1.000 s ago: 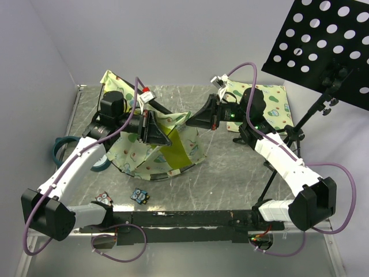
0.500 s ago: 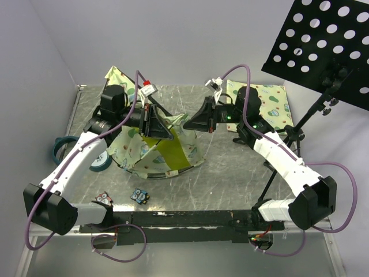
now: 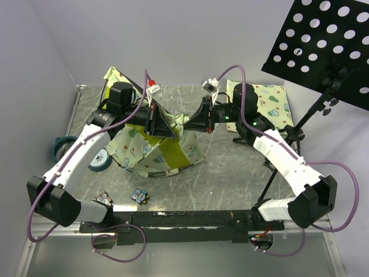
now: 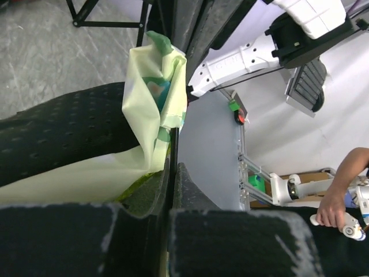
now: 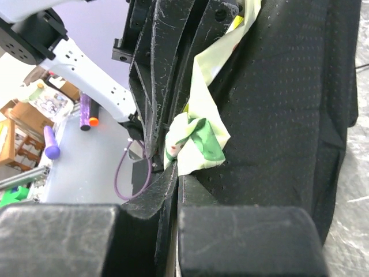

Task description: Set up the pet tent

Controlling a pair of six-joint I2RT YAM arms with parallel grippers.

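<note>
You've got both tools clamped shut on a fold of the pet tent (image 3: 151, 154) at its peak. The left tool (image 3: 164, 128) and right tool (image 3: 194, 123) are nose to nose, probably holding the top up so the dome stands off the table (image 3: 230, 173). The tent sits left of centre, tipped on its side. I can't make out the poles, and the tools themselves mask the exact pinch point.
</note>
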